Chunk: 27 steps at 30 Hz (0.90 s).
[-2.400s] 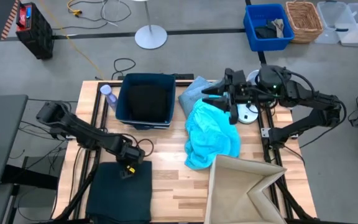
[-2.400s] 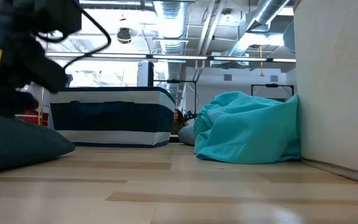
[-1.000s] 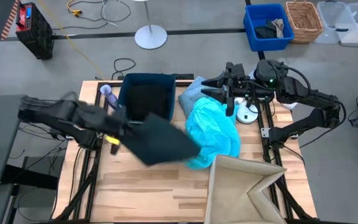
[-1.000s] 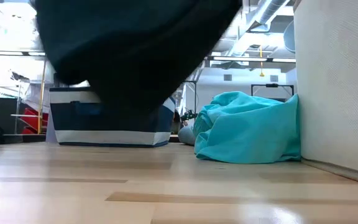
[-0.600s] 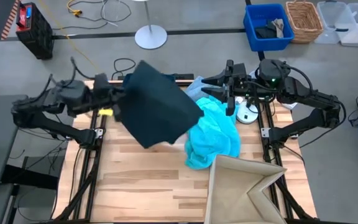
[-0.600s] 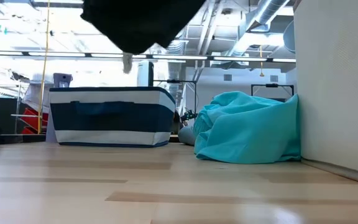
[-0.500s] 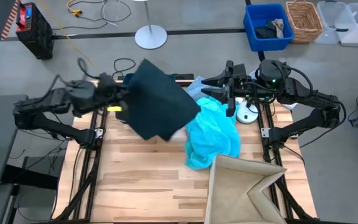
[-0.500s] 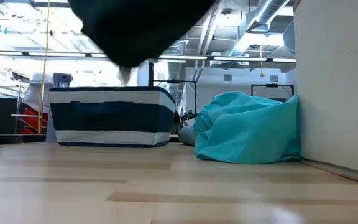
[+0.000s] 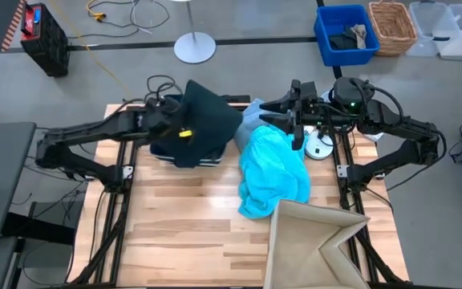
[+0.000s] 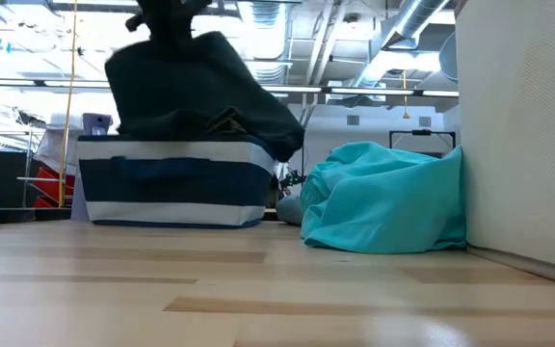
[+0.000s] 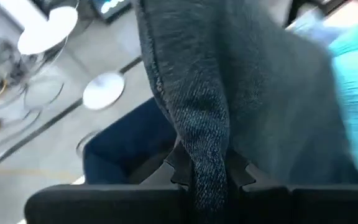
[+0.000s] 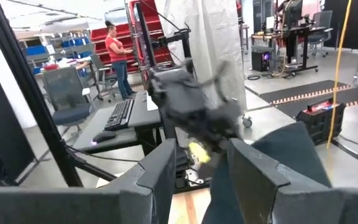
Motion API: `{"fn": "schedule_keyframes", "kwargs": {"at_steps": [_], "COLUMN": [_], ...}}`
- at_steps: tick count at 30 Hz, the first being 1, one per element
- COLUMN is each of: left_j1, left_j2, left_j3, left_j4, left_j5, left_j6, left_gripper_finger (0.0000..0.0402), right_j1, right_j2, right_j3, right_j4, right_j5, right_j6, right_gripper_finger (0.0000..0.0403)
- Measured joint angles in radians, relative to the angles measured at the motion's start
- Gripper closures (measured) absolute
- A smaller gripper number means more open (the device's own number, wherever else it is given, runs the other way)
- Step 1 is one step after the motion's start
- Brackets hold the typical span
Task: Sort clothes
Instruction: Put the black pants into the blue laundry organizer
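Observation:
My left gripper (image 9: pixel 172 122) is shut on a dark navy-teal garment (image 9: pixel 208 119) over the dark teal bin (image 10: pixel 171 183) at the table's far left. The garment (image 10: pixel 200 92) drapes down onto the bin. A bright turquoise garment (image 9: pixel 273 172) lies heaped mid-table, its near end against the beige fabric box (image 9: pixel 315 245). A pale grey-blue garment (image 9: pixel 251 120) lies beyond it, beside the bin. My right gripper (image 9: pixel 268 114) hovers open above the far end of the turquoise heap, nothing between its fingers (image 12: pixel 160 168). My left gripper pinches a bunched fold of the dark garment (image 11: pixel 202 146) between its two fingers, coming from the table's left and above. The cloth hangs slack below the fingers. Its lower part (image 10: pixel 258 125) rests on the bin's rim and spills over the bin's right side.
A white round base (image 9: pixel 321 148) sits at the far right of the table. The beige box takes up the near right corner; bare wood (image 9: pixel 183 217) lies near left. Beyond the table stand a blue crate (image 9: pixel 345 34) and a wicker basket (image 9: pixel 393 26). A person (image 12: pixel 114 56) stands far off.
My left gripper has swung the dark garment up from the table's near left toward the far edge and over the bin. The garment, which lay flat on the table, now drapes on the bin. My right gripper has kept still.

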Motion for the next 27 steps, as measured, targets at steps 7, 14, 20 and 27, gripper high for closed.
{"fn": "schedule_keyframes", "kwargs": {"at_steps": [7, 14, 20, 27], "left_j1": [0.088, 0.115, 0.106, 0.102], "left_j2": [0.136, 0.206, 0.151, 0.027], "left_j3": [-0.001, -0.002, 0.029, 0.043], "left_j4": [-0.089, -0.136, -0.207, -0.188], "left_j5": [0.052, 0.161, 0.196, 0.195], "left_j6": [-0.126, -0.138, -0.204, -0.195], "left_gripper_finger": [0.0375, 0.0328, 0.0215, 0.0132], "right_j1": [0.051, 0.070, 0.068, 0.058], "right_j2": [0.000, 0.000, 0.033, 0.181], "right_j3": [0.000, 0.000, 0.001, 0.001], "right_j4": [-0.020, -0.161, -0.378, -0.622], "right_j5": [0.000, 0.000, 0.029, 0.052], "right_j6": [-0.052, -0.079, -0.040, 0.059], "right_gripper_finger": [0.0237, 0.0237, 0.0227, 0.0184]}}
